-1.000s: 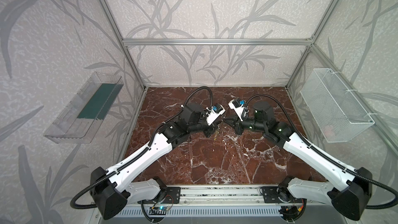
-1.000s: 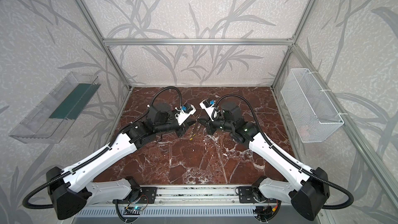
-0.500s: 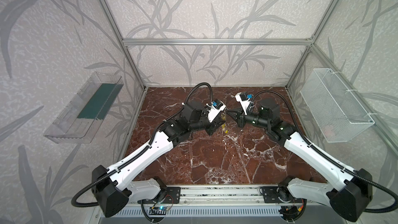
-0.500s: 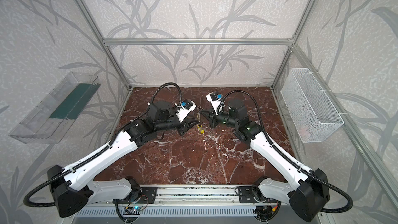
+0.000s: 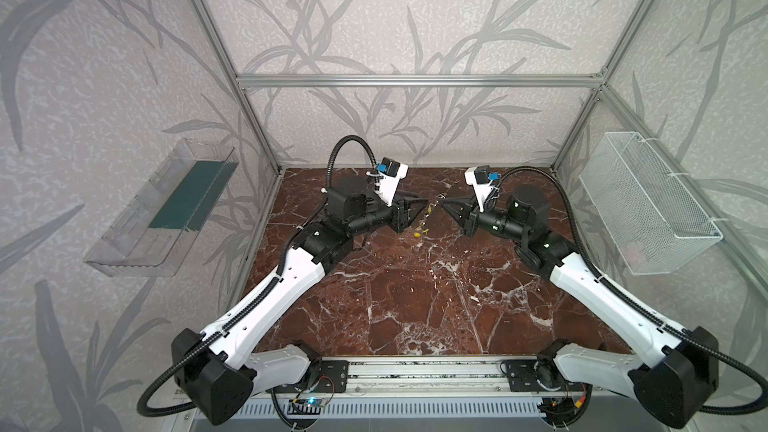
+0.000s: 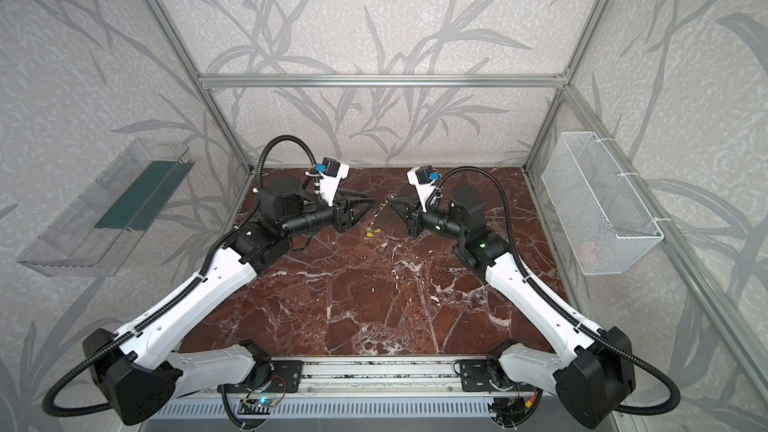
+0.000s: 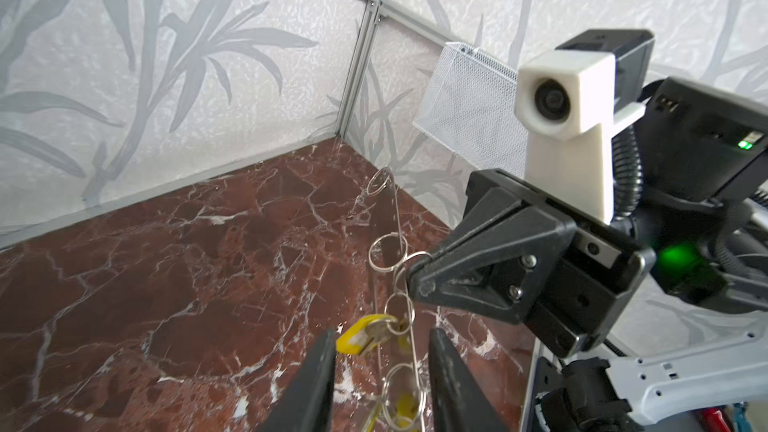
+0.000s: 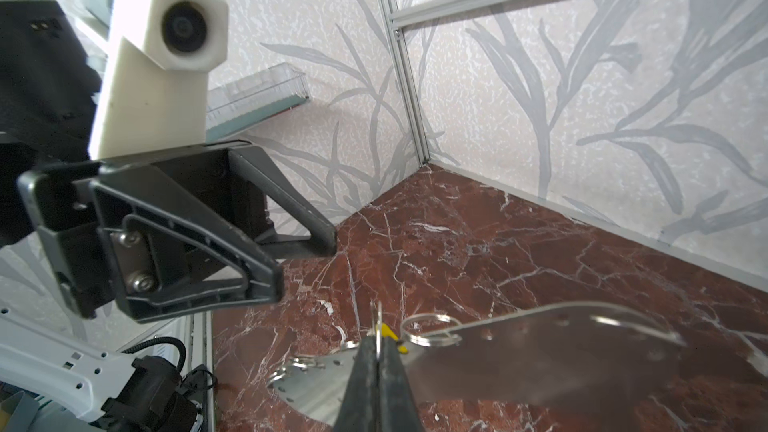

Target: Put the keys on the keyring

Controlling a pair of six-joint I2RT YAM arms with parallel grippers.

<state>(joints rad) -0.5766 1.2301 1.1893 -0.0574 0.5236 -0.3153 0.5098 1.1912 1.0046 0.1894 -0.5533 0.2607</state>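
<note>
Far middle, above counter (image 5: 415, 305): right claw (image 8: 376, 338) pinched shut on keyring (image 8: 519, 351), held edge-on in air; yellow keys (image 7: 359, 336) dangle from rings; left claw (image 7: 382, 336) parted, just short of keyring.

- Left arm (image 5: 291, 280) and right arm (image 5: 590, 284): glossy white shells, black joints, chunky black base blocks.
- Black ribbed cables (image 7: 627, 176) run along the wrists.
- White camera housing (image 7: 561, 93) with a round black lens.
- Left tool (image 8: 301, 265): black ribbed triangular fingers (image 8: 187, 234), silver screws (image 8: 140, 282).
- Right tool (image 7: 417, 284): same black plastic, with a green light (image 7: 675, 261) behind.
</note>
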